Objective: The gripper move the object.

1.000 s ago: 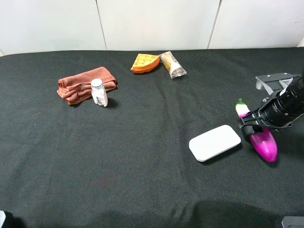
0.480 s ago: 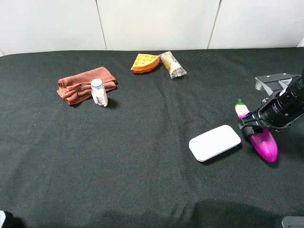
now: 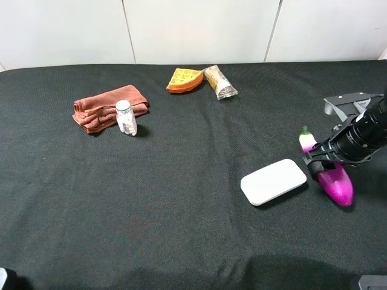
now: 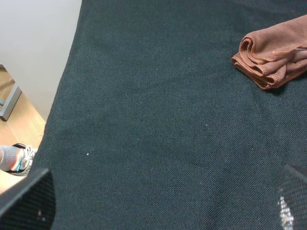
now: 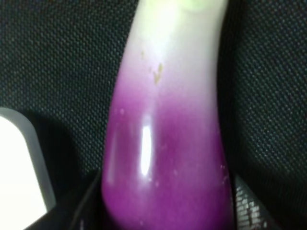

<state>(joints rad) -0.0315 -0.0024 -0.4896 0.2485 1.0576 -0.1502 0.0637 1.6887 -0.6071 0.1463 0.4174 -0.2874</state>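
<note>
Eggplant (image 3: 334, 179), a glossy toy piece shading from magenta to white at its green stem, lay on the black cloth (image 3: 181, 199) at the right side of the table, just beside the flat white case (image 3: 273, 181). Right gripper (image 3: 323, 164) straddled the middle of the eggplant, and in the right wrist view both dark fingers (image 5: 88, 203) sat against the sides of the purple body (image 5: 165, 143), jaws nearly closed on it. The eggplant was not raised off the cloth. A corner of the white case (image 5: 19, 163) showed next to it in that view.

Left gripper (image 4: 158, 203) hung over bare cloth near the table edge; its two dark fingertips (image 4: 26, 199) stood wide apart with nothing between them. A folded rust-brown towel (image 3: 109, 107) lay at the far left with a small white bottle (image 3: 125, 117) standing against it. An orange waffle wedge (image 3: 184, 80) and a clear wrapped snack (image 3: 219, 82) lay side by side near the far edge.
</note>
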